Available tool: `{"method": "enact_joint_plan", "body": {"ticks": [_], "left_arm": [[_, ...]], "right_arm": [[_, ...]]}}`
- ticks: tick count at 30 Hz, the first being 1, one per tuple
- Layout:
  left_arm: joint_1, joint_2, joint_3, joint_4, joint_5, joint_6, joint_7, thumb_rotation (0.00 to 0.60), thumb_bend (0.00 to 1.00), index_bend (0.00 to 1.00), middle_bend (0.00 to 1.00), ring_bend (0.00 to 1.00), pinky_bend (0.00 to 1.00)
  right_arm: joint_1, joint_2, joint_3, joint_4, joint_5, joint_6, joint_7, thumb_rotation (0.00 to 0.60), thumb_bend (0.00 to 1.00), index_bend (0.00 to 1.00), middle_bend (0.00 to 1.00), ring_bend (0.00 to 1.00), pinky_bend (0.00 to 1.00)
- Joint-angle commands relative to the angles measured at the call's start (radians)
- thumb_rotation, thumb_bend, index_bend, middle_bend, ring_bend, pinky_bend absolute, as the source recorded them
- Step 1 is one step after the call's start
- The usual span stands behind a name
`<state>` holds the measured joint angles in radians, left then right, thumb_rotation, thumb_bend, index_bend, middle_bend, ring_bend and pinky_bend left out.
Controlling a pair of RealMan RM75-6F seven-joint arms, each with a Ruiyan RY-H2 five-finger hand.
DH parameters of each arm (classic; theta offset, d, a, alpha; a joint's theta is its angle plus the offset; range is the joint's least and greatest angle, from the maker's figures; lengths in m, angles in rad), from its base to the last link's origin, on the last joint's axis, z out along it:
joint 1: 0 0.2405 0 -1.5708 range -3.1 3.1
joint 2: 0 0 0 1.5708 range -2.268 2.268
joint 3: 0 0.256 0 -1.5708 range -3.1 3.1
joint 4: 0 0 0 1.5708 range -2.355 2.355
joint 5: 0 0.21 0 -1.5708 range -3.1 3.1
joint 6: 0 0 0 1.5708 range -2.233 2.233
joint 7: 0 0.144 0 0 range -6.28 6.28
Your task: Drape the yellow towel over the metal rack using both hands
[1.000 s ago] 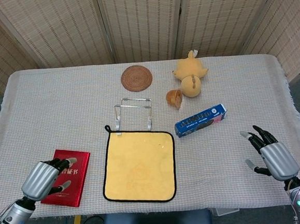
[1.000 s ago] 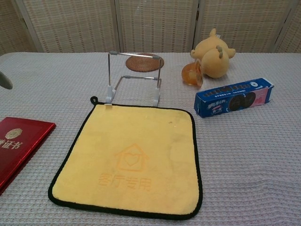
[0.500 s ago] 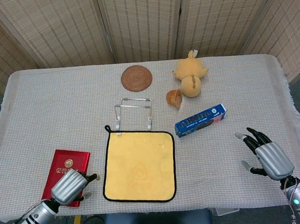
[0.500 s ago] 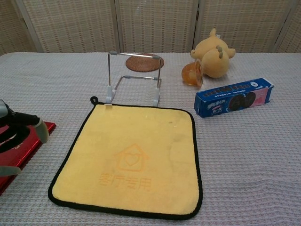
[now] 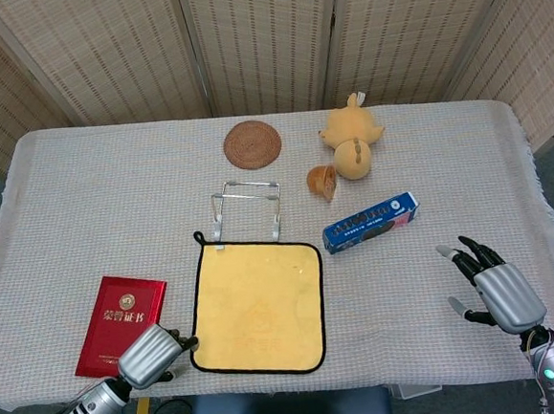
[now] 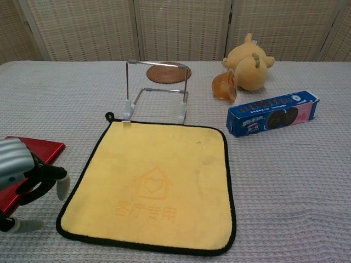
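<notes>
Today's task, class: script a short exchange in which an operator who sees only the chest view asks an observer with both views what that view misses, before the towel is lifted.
Operator: I see the left hand beside the yellow towel's near-left corner. Where is the right hand?
Observer: Head view shows the right hand over the table's near-right part, well right of the towel, fingers spread, holding nothing.
Operator: The red booklet is cut off for me. Does it touch the towel?
Observer: No. It lies whole, left of the towel, with a gap between them.
</notes>
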<state>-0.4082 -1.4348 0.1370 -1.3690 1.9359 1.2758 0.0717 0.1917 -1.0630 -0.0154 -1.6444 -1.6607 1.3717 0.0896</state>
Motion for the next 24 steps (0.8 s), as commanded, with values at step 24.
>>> {"method": "enact_joint_plan", "body": {"ticks": [24], "left_arm": [[-0.011,-0.091,0.024,0.055,-0.038,-0.013,0.042,0.600,0.21,0.49,0.79,0.75,0.97]], "right_arm": [[-0.012,0.003,-0.008,0.012,0.004,0.024,0.020,0.600,0.33,0.10,0.22,0.10,0.16]]}}
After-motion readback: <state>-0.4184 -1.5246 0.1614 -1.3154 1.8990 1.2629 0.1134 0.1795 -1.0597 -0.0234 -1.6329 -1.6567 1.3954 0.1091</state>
